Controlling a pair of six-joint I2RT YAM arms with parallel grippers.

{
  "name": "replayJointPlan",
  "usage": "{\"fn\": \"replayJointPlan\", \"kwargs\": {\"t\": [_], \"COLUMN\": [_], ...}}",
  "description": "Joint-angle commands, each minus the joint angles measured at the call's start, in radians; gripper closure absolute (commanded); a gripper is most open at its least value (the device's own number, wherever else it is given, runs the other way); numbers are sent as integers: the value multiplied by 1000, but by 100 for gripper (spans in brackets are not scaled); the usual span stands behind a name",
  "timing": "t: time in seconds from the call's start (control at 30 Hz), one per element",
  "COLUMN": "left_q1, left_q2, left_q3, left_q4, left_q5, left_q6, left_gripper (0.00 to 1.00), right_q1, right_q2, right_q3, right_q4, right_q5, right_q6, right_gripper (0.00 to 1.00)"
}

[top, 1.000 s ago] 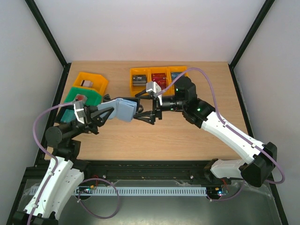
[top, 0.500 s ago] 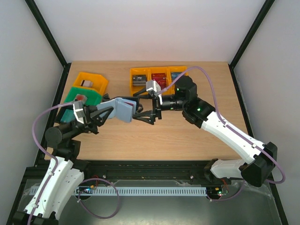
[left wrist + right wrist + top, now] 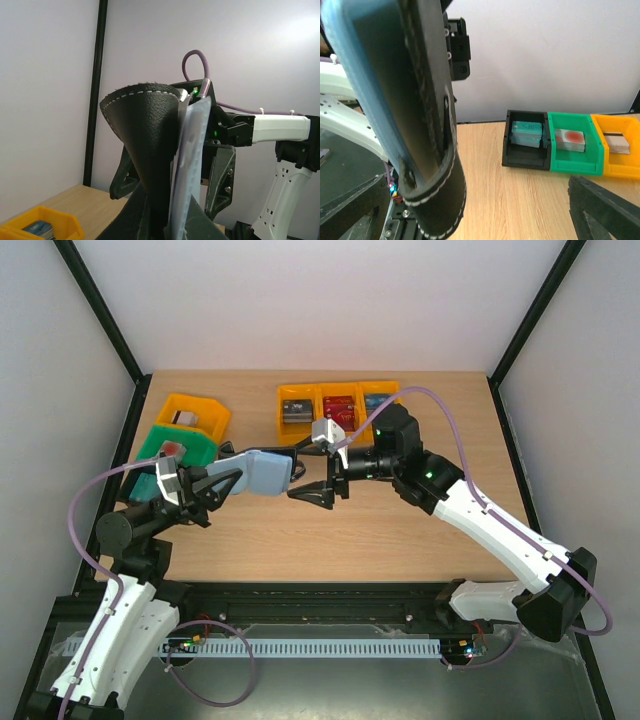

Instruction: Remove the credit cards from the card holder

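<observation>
My left gripper [image 3: 232, 483] is shut on the card holder [image 3: 266, 473], which hangs above the middle of the table with its grey-blue inside facing up. In the left wrist view the card holder [image 3: 150, 145] rises from my left gripper [image 3: 167, 231], black leather on the left and a pale blue flap on the right. My right gripper [image 3: 303, 478] stands open just right of the holder, one finger on each side of its free end. From the right wrist the card holder [image 3: 410, 125] fills the left, between the spread fingers [image 3: 602, 210]. No credit card edge shows clearly in its pockets.
Orange bins [image 3: 318, 420] at the back hold grey, red and blue card stacks. At the left stand an orange bin [image 3: 195, 405], a green bin [image 3: 160, 440] and a black bin [image 3: 525, 157] with teal cards. Black frame posts line the table's sides.
The left gripper has stayed still, keeping the card holder grey-blue side up. The right gripper has shifted slightly right and toward the near edge, still open.
</observation>
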Motion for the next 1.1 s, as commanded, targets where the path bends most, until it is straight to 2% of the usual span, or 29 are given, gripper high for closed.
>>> {"fn": "replayJointPlan", "kwargs": {"t": [0.0,0.13,0.27,0.33,0.67,0.9,1.07], "left_q1": [8,8,9,9,8,9,8], "left_q2": [-10,-7,-8,-10,-11,-14,-21], "left_q3": [1,-1,-3,-3,-12,-16,-23], "left_q4": [54,55,58,58,59,61,65], "left_q5": [-10,-10,-11,-10,-11,-11,-13], "left_q6": [-3,-3,-4,-4,-6,-7,-9], "left_gripper": [98,98,98,98,98,98,98], "right_q1": [5,5,6,6,33,55,52], "right_q2": [-7,9,14,16,44,68,18], "right_q3": [16,17,15,14,18,29,30], "right_q4": [136,187,209,213,293,332,152], "right_q5": [-30,-47,-12,-3,21,63,75], "right_q6": [93,134,147,152,216,234,27], "right_gripper": [6,10,21,24,20,28,18]}}
